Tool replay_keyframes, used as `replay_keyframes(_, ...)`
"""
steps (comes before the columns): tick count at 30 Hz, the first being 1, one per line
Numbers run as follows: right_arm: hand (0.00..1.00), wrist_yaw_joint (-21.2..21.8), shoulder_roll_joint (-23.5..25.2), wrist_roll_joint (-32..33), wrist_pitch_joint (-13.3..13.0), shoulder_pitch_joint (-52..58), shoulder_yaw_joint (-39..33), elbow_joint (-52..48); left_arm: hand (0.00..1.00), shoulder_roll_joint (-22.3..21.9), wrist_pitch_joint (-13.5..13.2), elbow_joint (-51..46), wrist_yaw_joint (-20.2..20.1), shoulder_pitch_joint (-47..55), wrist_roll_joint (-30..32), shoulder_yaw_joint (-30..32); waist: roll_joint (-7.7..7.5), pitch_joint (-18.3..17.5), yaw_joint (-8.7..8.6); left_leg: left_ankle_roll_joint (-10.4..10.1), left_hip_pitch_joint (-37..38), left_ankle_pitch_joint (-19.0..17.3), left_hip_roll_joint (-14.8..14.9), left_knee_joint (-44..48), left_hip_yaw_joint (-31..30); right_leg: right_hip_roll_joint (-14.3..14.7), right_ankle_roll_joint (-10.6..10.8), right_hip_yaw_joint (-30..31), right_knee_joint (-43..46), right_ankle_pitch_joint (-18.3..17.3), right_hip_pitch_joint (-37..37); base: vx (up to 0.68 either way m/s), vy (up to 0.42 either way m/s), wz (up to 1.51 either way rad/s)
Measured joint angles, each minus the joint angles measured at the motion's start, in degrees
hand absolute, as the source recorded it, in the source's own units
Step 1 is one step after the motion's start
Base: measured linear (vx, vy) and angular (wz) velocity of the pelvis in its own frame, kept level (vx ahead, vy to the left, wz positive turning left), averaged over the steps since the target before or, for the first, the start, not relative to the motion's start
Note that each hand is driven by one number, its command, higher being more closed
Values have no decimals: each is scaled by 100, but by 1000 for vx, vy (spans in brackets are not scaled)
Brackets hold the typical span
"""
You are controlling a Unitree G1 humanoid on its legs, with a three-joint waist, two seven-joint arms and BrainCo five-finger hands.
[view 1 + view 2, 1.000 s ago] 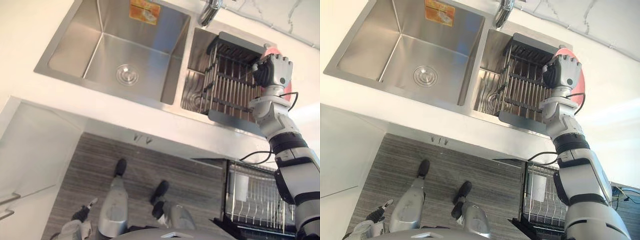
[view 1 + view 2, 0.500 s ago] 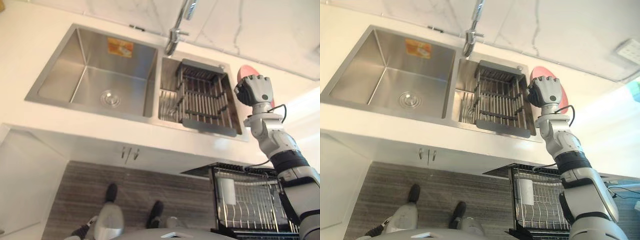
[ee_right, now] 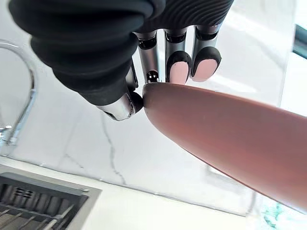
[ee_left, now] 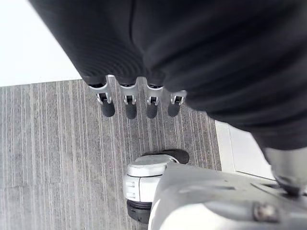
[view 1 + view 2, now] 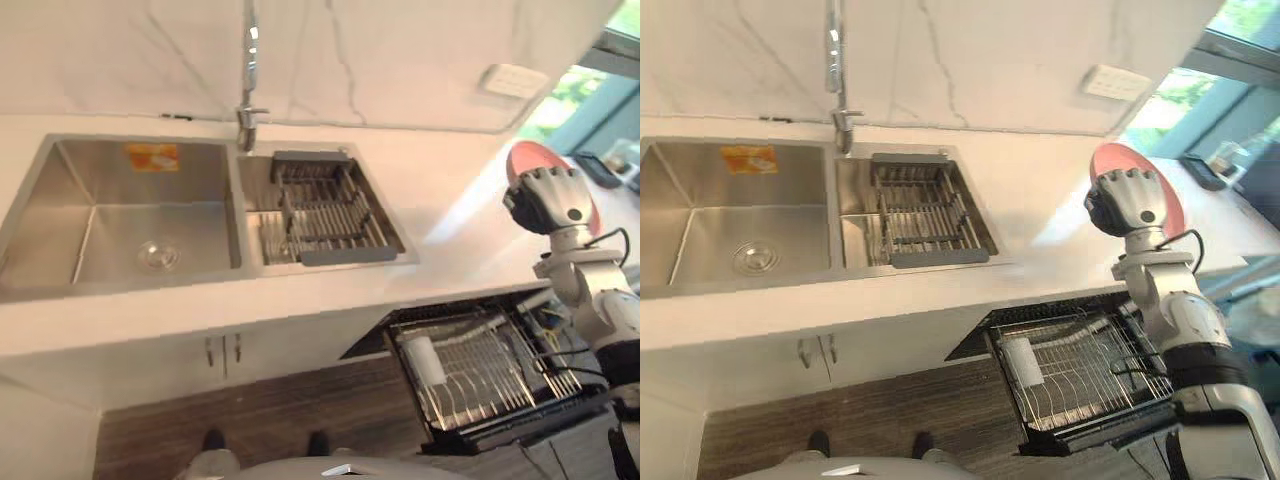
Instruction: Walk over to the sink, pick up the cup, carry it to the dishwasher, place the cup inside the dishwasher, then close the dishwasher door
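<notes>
Right hand raised over the tabletop, right of the sink and above the open dishwasher rack. Its fingers curl onto the pink plate, clamping it against the thumb. Left hand hangs over the floor, fingers straight and released.

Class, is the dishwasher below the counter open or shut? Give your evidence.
Open. The dishwasher has its wire rack pulled out in front of the counter, its inside plainly visible from above.
</notes>
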Motion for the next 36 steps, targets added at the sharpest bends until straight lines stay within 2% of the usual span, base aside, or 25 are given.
replay_keyframes(7,100,11,-23,68,31,627,-520,-159,0,73,249,175,-5,65,-53,8,-63,-260,-299,38,176,-438,4,392,830,-91,-142,324,10,99,-180,39,47,-73)
replay_keyframes(10,100,18,-18,79,119,845,-663,-207,0,95,369,206,-18,60,-74,94,-33,-302,-369,-12,168,-839,150,922,1229,-63,-409,333,2,204,-221,55,34,-80)
replay_keyframes(12,100,4,-15,198,157,861,-664,-207,0,98,410,211,-21,59,-208,249,53,-337,-357,-61,70,-1140,365,1354,1460,-57,-886,-109,4,247,-306,16,13,-87)
replay_keyframes(14,100,2,-1,270,203,861,-664,-200,0,99,433,209,8,50,-443,387,82,-343,-299,-115,-4,-1432,532,1744,1528,-48,-1007,-380,14,300,-411,17,13,-100)
replay_keyframes(17,100,2,83,448,383,863,-725,-129,0,77,533,210,146,-26,-784,503,115,-326,-306,-122,-251,-1739,663,2094,1415,4,-936,-405,28,310,-577,-1,4,-58)
replay_keyframes(19,100,1,250,536,422,867,-818,86,0,81,632,211,254,-108,-902,507,142,-316,-309,-121,-356,-1819,714,2228,1378,-1,-905,-542,1,295,-611,-5,4,-11)
replay_keyframes(20,100,-16,342,657,473,871,-844,257,0,80,673,213,321,-162,-999,507,184,-285,-314,-110,-434,-1868,723,2312,1279,-4,-827,-571,-8,350,-608,54,10,20)
replay_keyframes(21,100,-19,415,698,524,880,-870,360,0,80,694,214,390,-216,-1046,506,151,-283,-307,-101,-468,-1910,735,2412,1211,-21,-745,-594,0,445,-607,56,15,35)
replay_keyframes(22,100,-33,563,740,524,890,-908,498,0,79,710,211,435,-276,-1107,505,251,-215,-307,-109,-568,-1955,744,2550,1088,-43,-632,-695,-1,555,-594,48,13,33)
replay_keyframes(23,100,-34,645,740,524,914,-933,522,0,57,711,206,479,-319,-1150,502,202,-240,-304,-112,-611,-1973,766,2583,1041,-36,-588,-731,1,589,-592,21,4,35)
replay_keyframes(24,100,-40,796,739,514,972,-938,523,0,55,711,197,522,-408,-1188,503,321,-150,-278,-128,-716,-2001,793,2644,931,-25,-530,-856,-7,630,-591,18,-12,28)
replay_keyframes(25,100,-50,966,739,510,979,-933,523,0,18,711,195,545,-499,-1211,499,314,-102,-247,-127,-747,-2002,793,2643,873,-23,-514,-892,-18,644,-584,11,-20,26)
replay_keyframes(28,100,-151,1263,744,511,985,-920,712,0,-103,705,186,614,-606,-1237,499,462,42,-170,-126,-838,-1991,784,2628,713,-24,-476,-1040,-97,668,-535,2,-30,24)
replay_keyframes(31,100,-202,1374,864,534,985,-905,867,0,-134,653,185,620,-654,-1274,499,503,131,-139,-127,-917,-1958,773,2617,611,-21,-413,-1157,-200,707,-491,-5,-28,19)
replay_keyframes(36,100,-405,1427,940,639,931,-856,930,0,-148,554,151,615,-830,-1521,494,560,511,-97,-100,-1066,-1803,670,2512,458,-78,-307,-1253,-305,784,-522,-34,-21,16)
